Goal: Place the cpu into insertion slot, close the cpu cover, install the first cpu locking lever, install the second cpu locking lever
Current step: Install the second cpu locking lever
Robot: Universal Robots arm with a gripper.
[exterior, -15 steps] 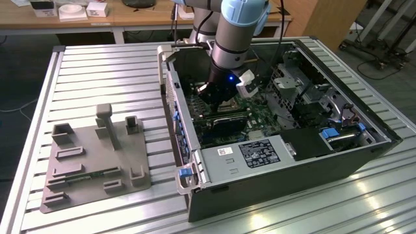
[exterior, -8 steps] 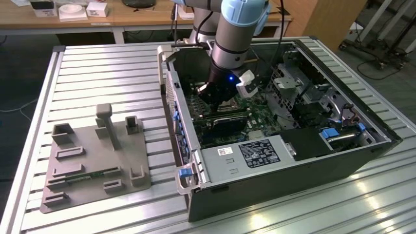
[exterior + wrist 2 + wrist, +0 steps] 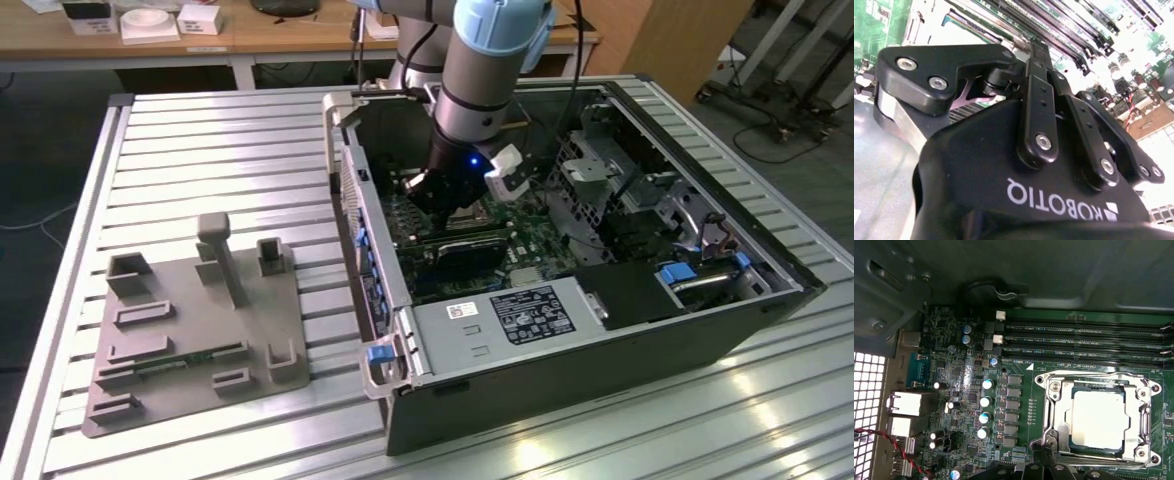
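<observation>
The cpu (image 3: 1099, 419) lies flat in the insertion slot (image 3: 1143, 454) on the green motherboard, its silver-grey top showing through the window of the cpu cover (image 3: 1059, 412). The cover is folded down over it. In the exterior view the arm reaches down into the open computer case, with the gripper (image 3: 435, 200) just above the socket (image 3: 470, 216). In the first wrist view my gripper (image 3: 1046, 467) hangs at the socket's edge, close to a thin metal locking lever (image 3: 1046, 442). The second wrist view has the black fingers (image 3: 1036, 90) drawn together, nothing held between them.
Long memory slots (image 3: 1089, 337) run beside the socket, with rows of capacitors (image 3: 986, 400) on its other side. A white-labelled silver-grey box (image 3: 527, 315) and drive cages (image 3: 627, 190) crowd the case. A grey fixture (image 3: 187, 320) stands on the slatted table at the exterior view's left.
</observation>
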